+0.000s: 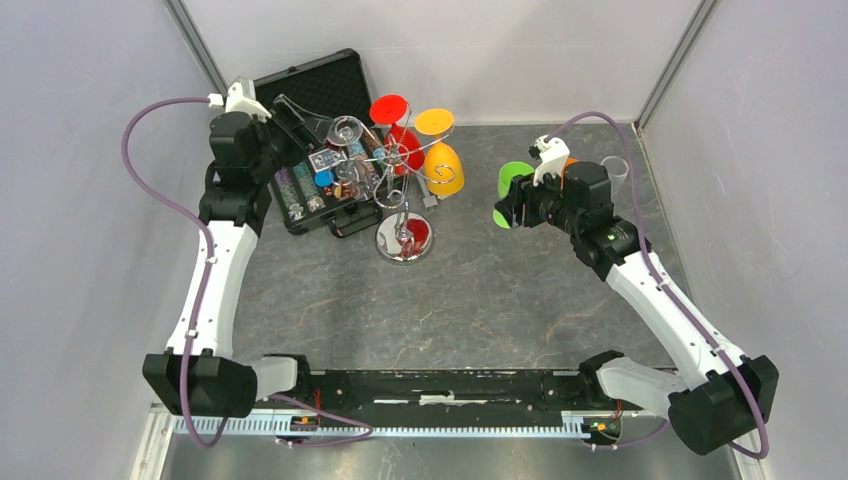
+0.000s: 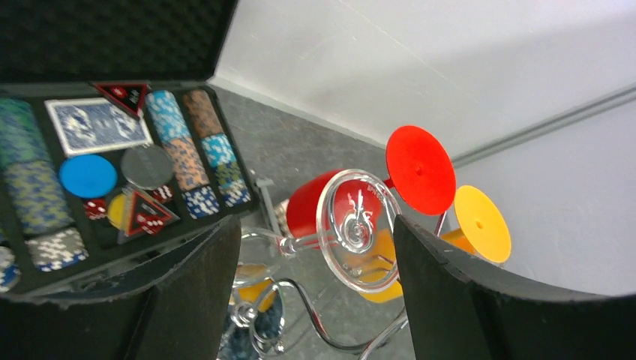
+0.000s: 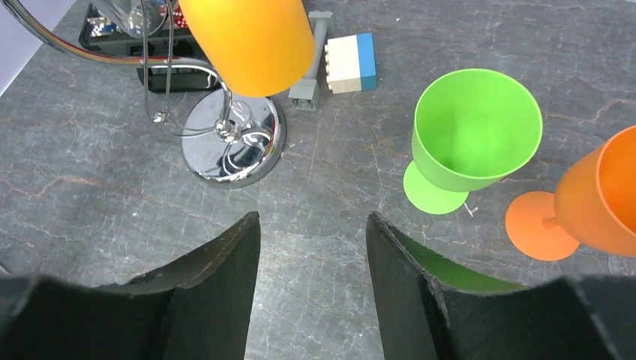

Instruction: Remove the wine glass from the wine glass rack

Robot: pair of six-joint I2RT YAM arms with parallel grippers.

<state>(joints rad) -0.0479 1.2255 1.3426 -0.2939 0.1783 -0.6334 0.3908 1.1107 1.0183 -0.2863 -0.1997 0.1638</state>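
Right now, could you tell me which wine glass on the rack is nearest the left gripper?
The clear wine glass: its transparent foot shows between the left gripper's fingers, while the red glass and yellow glass hang beyond it.

The wine glass rack is presenting as polished chrome wire, its round base mirroring its surroundings. The wine glass on it is reading as clear and glossy; glass or plastic, I cannot tell. The red cup, yellow cup, green cup and orange cup are looking like smooth opaque plastic with a satin sheen. The table is showing a matt, grey, stone-veined surface. The black case is showing dimpled foam lining. The pads of the right gripper are appearing matt black, ragged-edged.
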